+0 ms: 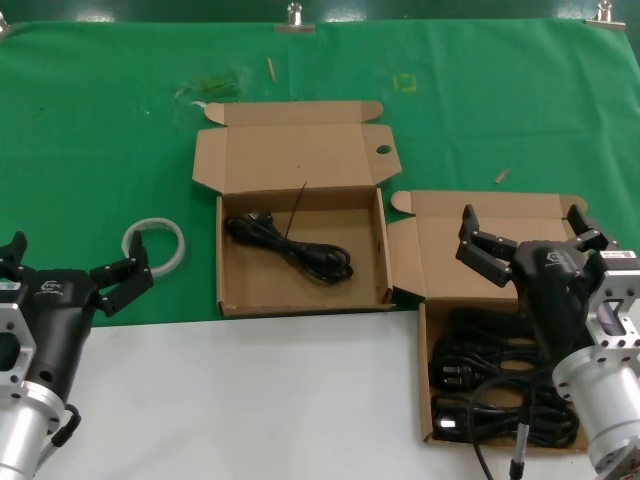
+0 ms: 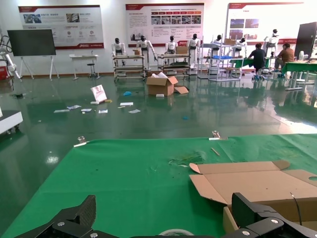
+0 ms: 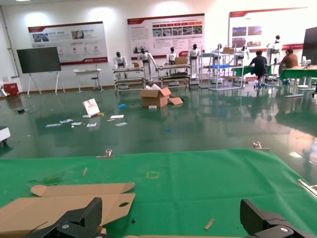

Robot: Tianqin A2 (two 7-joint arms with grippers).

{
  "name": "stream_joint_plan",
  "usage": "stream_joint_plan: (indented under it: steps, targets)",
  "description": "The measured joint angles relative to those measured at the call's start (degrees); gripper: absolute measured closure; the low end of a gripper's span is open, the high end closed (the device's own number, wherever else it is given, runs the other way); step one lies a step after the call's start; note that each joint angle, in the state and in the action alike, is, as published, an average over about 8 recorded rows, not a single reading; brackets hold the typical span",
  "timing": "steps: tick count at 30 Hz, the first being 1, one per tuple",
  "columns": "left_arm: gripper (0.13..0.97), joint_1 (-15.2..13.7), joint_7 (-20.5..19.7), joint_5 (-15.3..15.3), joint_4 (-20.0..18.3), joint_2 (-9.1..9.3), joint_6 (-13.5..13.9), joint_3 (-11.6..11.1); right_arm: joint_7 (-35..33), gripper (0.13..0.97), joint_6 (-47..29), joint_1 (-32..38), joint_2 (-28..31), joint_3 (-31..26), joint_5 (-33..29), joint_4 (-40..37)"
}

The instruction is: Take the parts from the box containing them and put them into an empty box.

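Observation:
The box containing the parts (image 1: 425, 385) lies at the right front, its side flap (image 1: 403, 262) splayed out; several black cords (image 1: 500, 385) are piled in it. My right gripper (image 1: 528, 230) hovers open over its back edge with nothing between the fingers (image 3: 89, 214). The other box (image 1: 228, 300) sits at the centre with its lid (image 1: 290, 155) folded back; one black cord (image 1: 290, 245) lies inside. That lid (image 3: 59, 204) also shows in the right wrist view. My left gripper (image 1: 75, 262) waits open at the left front.
A white ring of tape (image 1: 155, 245) lies on the green cloth just beyond the left gripper and shows in the left wrist view as the tape ring (image 2: 176, 232). A white table strip (image 1: 250, 400) runs along the front. Small scraps (image 1: 500, 176) dot the cloth.

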Motion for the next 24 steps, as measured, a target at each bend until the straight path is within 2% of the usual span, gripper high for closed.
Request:
stream_joint_plan:
  steps: [24]
  targets:
    - [0.132,0.00,0.00,0.00,0.00,0.00,0.00,0.00,0.00,0.129,0.00,0.00,0.00,0.00,0.00,0.00]
